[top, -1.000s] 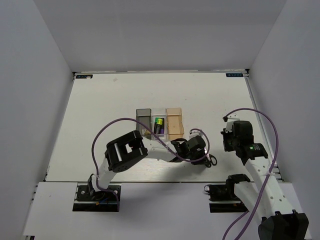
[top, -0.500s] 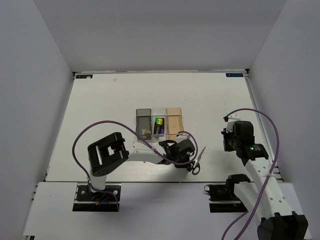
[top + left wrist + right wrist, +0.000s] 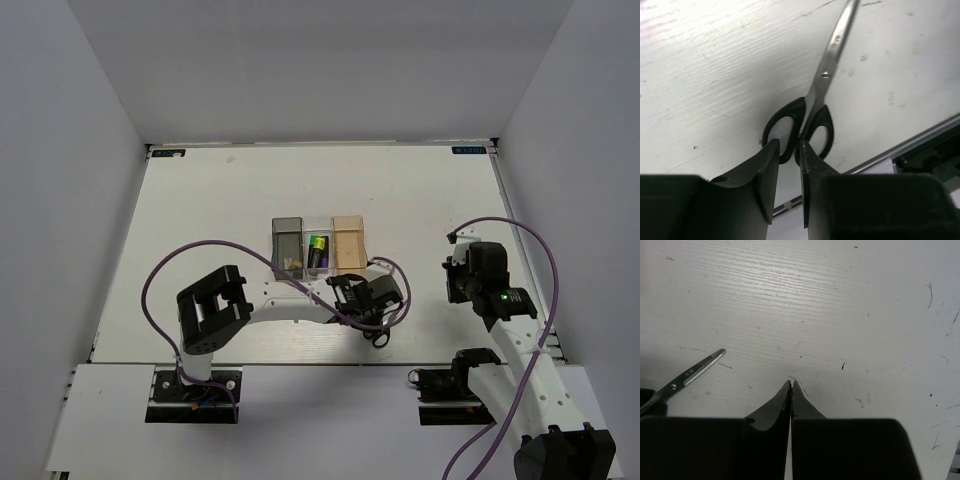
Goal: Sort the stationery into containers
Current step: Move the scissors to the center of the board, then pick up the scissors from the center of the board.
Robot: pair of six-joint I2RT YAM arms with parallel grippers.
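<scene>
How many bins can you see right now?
3, side by side in the top view: smoky grey bin left, clear bin middle, orange bin right. None seems hidden.

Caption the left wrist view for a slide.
Left end effector, slightly open, at the handles of scissors lying on the table.

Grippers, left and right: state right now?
Left gripper: slightly open, tips straddling one handle loop of the scissors, apparently not clamping it.
Right gripper: closed, holding nothing.
</scene>
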